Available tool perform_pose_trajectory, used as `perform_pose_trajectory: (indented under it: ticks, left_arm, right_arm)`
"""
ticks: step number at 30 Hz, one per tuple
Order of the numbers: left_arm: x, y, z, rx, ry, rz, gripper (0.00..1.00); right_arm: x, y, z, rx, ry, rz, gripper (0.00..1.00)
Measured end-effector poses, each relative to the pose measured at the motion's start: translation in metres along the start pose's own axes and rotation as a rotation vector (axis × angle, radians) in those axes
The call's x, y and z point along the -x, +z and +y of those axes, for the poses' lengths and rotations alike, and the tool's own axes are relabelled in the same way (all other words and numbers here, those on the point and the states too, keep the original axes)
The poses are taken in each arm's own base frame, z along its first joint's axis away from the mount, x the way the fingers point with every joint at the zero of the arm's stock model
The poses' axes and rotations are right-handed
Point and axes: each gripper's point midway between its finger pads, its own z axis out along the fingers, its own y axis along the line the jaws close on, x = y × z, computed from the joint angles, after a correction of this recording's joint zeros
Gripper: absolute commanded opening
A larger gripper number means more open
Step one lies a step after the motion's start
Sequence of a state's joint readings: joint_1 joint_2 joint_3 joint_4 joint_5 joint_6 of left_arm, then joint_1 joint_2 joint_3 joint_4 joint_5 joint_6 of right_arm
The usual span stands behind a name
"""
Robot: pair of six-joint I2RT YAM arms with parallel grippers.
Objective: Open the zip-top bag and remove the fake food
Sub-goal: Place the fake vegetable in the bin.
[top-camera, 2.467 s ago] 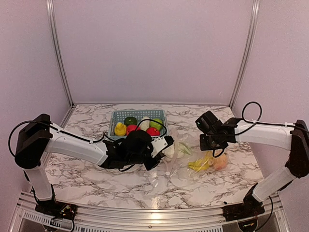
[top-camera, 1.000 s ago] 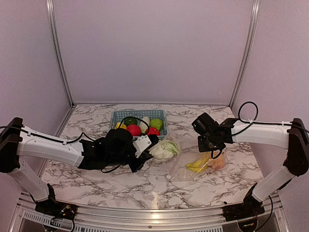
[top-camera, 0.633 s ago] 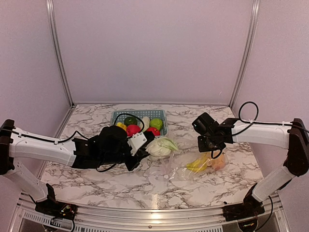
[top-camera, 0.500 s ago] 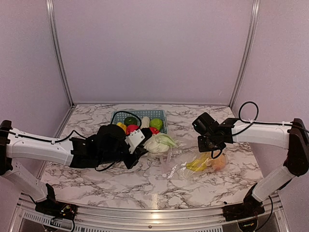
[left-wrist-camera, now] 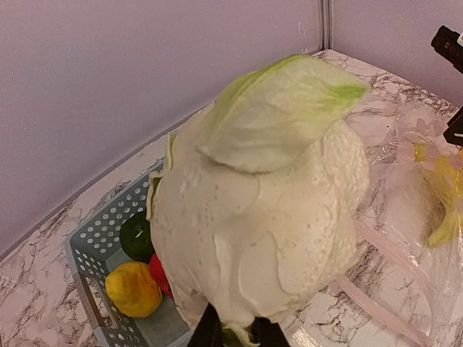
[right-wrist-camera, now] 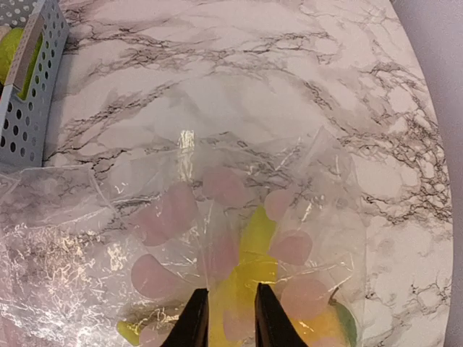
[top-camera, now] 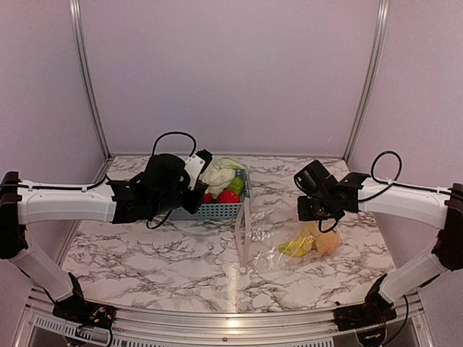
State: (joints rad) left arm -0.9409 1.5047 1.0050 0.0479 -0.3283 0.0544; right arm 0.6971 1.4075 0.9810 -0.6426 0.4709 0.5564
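Since a moment ago, when they held it low beside the bag's mouth, my left fingers (left-wrist-camera: 208,334) have carried the cauliflower (left-wrist-camera: 260,202) up and away. They pinch it at its base, and it hangs over the 3 o'clock end of the blue basket (top-camera: 210,211), clear of the plastic. Under it in the basket lie a yellow lemon (left-wrist-camera: 134,289), a dark green piece (left-wrist-camera: 136,235) and a red piece (left-wrist-camera: 159,271).

My right fingers (right-wrist-camera: 194,322), pressed together a second ago, now stand slightly apart with nothing between them. They hover just over the zip-top bag (top-camera: 278,249), near its 3 o'clock side.

The bag lies slack on the counter (top-camera: 145,246) at about 4 o'clock from the basket. It was spread out there before. Its pale zipper strip (top-camera: 244,231) now runs in a loose line from the basket's corner towards 6 o'clock. Inside the bag, below my right fingers, are the yellow bananas (top-camera: 298,246) and an orange-pink fruit (top-camera: 329,243) touching them at their 3 o'clock side.
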Motion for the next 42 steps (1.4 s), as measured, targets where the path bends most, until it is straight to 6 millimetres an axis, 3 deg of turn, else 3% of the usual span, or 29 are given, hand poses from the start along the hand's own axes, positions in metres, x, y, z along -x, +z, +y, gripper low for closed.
perform_pose_trajectory:
  ticks: [4,10,26,30,35,38,42]
  left_arm:
    - [0.010,0.021,0.019,0.065,-0.024,0.029,0.00]
    - [-0.004,0.050,0.034,0.118,-0.025,0.126,0.00]
    - [-0.020,0.112,0.035,0.168,-0.041,0.254,0.02]
    - [-0.031,0.121,0.039,0.178,-0.052,0.278,0.20]
    - [-0.043,0.125,0.041,0.181,-0.057,0.309,0.54]
    - [-0.042,0.125,0.041,0.180,-0.077,0.306,0.74]
    - [-0.038,0.121,0.040,0.167,-0.086,0.292,0.88]
  right_arm:
    - [0.007,-0.007,0.002,0.027,0.008,-0.021,0.27]
    - [0.012,-0.015,0.002,0.046,0.019,-0.042,0.29]
    - [0.025,-0.032,-0.001,0.076,0.051,-0.091,0.31]
    - [0.025,-0.035,-0.002,0.078,0.054,-0.095,0.32]
    - [0.024,-0.036,-0.003,0.075,0.055,-0.091,0.39]
    - [0.024,-0.035,-0.005,0.076,0.063,-0.087,0.48]
    - [0.023,-0.033,-0.012,0.092,0.094,-0.076,0.61]
